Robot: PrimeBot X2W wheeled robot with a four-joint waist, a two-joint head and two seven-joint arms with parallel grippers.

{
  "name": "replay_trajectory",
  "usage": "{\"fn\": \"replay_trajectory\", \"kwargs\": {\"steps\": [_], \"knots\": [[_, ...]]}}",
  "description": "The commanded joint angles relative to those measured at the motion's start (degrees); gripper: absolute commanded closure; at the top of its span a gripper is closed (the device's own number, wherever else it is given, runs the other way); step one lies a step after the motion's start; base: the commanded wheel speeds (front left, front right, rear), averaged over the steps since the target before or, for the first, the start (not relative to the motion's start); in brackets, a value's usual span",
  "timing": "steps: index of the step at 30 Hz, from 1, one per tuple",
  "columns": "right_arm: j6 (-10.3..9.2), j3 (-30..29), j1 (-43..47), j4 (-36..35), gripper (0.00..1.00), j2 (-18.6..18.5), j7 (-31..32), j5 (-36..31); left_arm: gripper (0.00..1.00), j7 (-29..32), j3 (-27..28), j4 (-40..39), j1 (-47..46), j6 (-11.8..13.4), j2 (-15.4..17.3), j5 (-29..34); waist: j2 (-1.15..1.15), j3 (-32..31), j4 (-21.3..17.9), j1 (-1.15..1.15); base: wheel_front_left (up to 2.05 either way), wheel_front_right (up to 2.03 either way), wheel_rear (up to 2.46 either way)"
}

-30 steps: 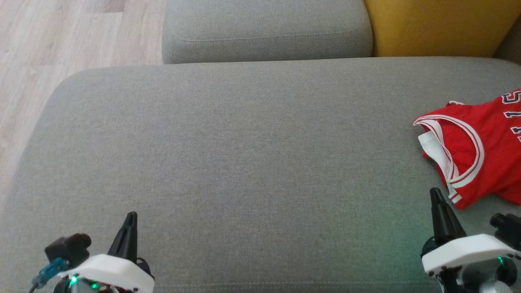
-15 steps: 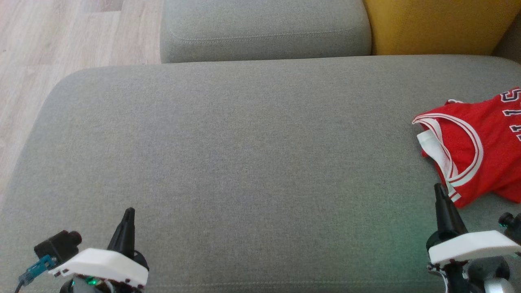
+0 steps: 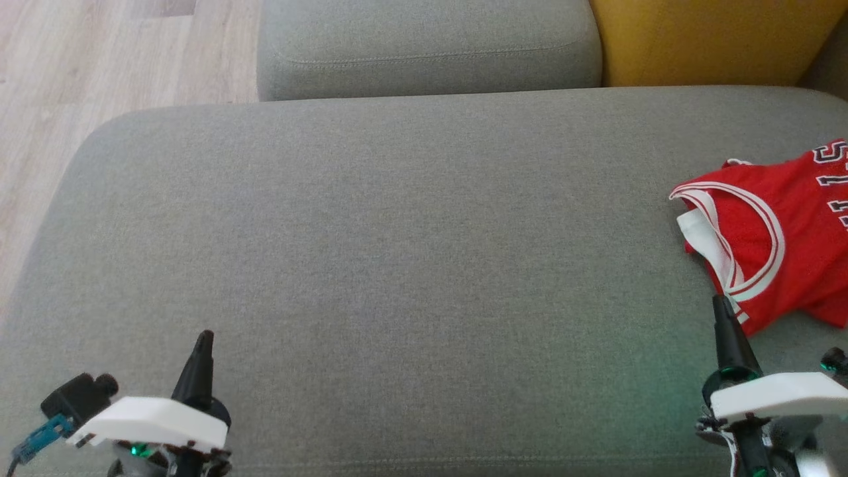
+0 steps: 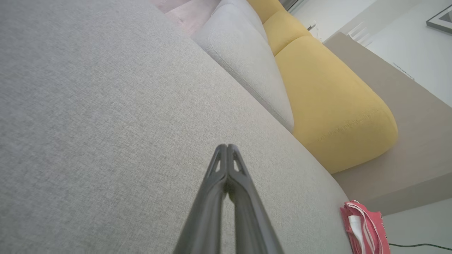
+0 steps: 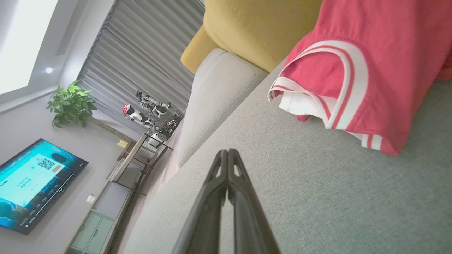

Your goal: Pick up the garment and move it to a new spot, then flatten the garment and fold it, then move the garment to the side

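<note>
Two claws clenched, empty: left claw (image 3: 204, 336), right claw (image 3: 719, 303) near jersey (image 3: 775, 225) at cushion's (image 3: 397, 232) right edge; unopened, it'd likely shove fabric off.

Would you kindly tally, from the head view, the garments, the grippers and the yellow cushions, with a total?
Red garment: 1
Grippers, the left gripper and the right gripper, both shut: 2
Yellow cushion: 1
Total: 4
</note>
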Motion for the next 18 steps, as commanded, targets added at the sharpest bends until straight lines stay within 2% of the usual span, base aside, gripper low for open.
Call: {"fn": "replay_trajectory", "kwargs": {"steps": [1,18], "knots": [[-0.02,0.2,-3.1,-1.5,1.00,-0.4,0.2,2.0,1.00,0.3,2.2,-1.4,-3.4,-0.6,0.3,-1.7,0.00,0.0,0.0,0.00,0.00,0.00,0.00],[-0.03,-0.3,-4.7,0.3,1.00,-0.4,0.6,13.3,1.00,2.7,5.5,-0.2,-5.0,-2.8,-1.6,-11.8,0.00,0.3,-0.4,0.00,0.00,0.00,0.00]]}}
